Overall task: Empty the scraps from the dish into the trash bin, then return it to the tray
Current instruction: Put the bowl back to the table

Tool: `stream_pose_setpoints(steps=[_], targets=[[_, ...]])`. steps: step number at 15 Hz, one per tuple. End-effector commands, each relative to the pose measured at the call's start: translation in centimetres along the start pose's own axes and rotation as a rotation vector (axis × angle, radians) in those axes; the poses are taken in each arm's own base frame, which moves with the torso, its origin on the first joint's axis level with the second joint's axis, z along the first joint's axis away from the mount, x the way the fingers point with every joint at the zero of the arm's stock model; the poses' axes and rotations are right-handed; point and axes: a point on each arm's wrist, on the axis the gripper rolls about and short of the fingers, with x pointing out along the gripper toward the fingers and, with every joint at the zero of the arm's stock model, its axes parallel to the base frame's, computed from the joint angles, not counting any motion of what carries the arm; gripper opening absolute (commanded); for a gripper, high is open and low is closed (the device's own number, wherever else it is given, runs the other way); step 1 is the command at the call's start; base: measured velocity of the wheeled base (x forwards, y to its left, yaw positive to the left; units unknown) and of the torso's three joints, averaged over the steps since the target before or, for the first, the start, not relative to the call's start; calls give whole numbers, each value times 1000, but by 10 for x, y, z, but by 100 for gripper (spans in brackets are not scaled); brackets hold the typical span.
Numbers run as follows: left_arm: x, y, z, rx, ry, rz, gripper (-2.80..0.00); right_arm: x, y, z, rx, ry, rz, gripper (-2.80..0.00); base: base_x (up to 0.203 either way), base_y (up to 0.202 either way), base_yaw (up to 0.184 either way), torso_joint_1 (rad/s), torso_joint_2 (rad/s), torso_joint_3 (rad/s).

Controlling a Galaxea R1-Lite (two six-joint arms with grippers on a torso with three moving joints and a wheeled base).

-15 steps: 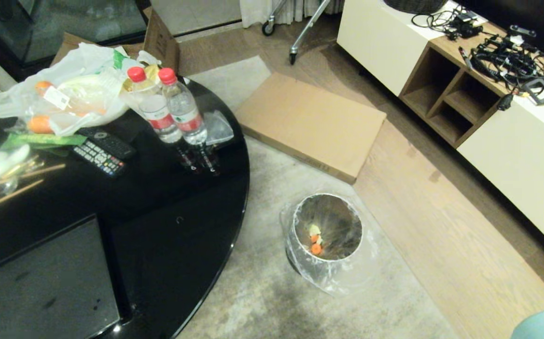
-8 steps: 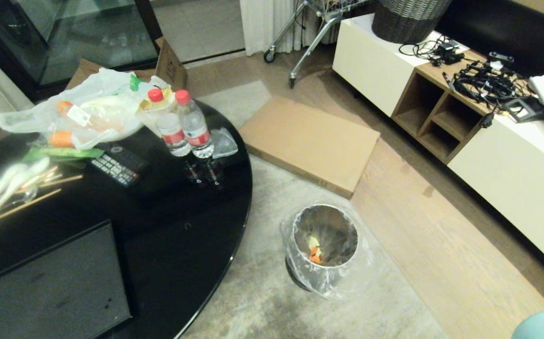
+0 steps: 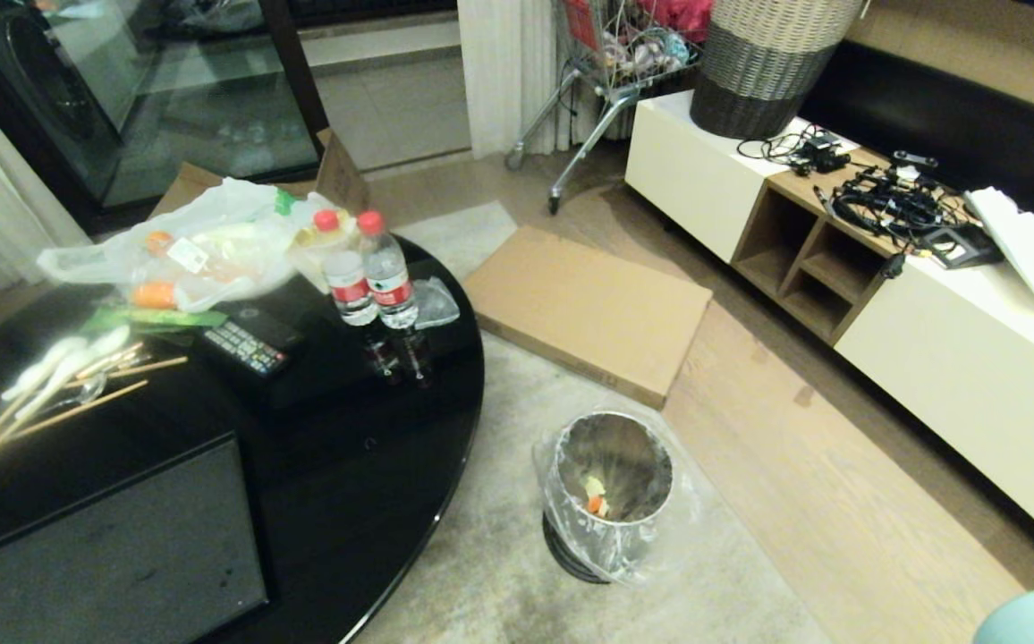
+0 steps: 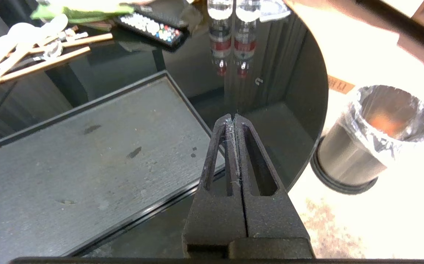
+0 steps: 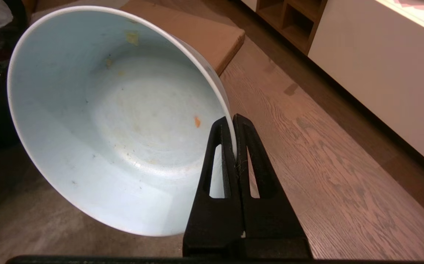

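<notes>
**Right gripper pinching emptied dish over floor**

Right gripper (image 5: 234, 121) clamped on the dish (image 5: 116, 121) rim, one finger inside and one outside, bowl tilted and carried over the wooden floor (image 5: 325, 165) beyond the table's edge. Only a few orange and yellow flecks stuck to the glossy inside. Seen from the head camera as a pale blue arc (image 3: 1031, 617) at the lower right corner of the picture.

Left gripper (image 4: 235, 119) pressed together, holding nothing, poised above the round black table (image 3: 347, 447) near the tray's corner. Tray (image 3: 105, 555) lying bare at the table's near edge.

Bin (image 3: 606, 492) standing on the grey rug (image 3: 481, 572) just off the table's rim, lined with clear plastic, scraps (image 3: 596, 497) lying at its bottom.

Toward the table's far edge: two bottles (image 3: 369, 268) side by side, a remote (image 3: 249, 344), a bag of vegetables (image 3: 186, 250); spoons and chopsticks (image 3: 52, 385) at the left edge. Flat cardboard (image 3: 589, 309) on the floor beyond the bin, white cabinet (image 3: 955, 358) along the right wall.
</notes>
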Motion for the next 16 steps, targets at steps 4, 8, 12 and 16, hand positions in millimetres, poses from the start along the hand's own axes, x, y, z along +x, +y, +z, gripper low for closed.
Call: stream_pose_setpoints(steps=[4,8,12,16], targets=[[0,0,0,2,-1,2,-280,0,0,0,1,-1,0,-280,0,0,0,0,3,201],[0,0,0,1,-1,0,-280,0,0,0,0,1,0,-280,0,0,0,2,4,201],[0,0,0,2,-1,2,-280,0,0,0,0,2,0,-280,0,0,0,1,1,76],[0,0,0,2,-1,2,-280,0,0,0,0,2,0,-280,0,0,0,0,0,0]])
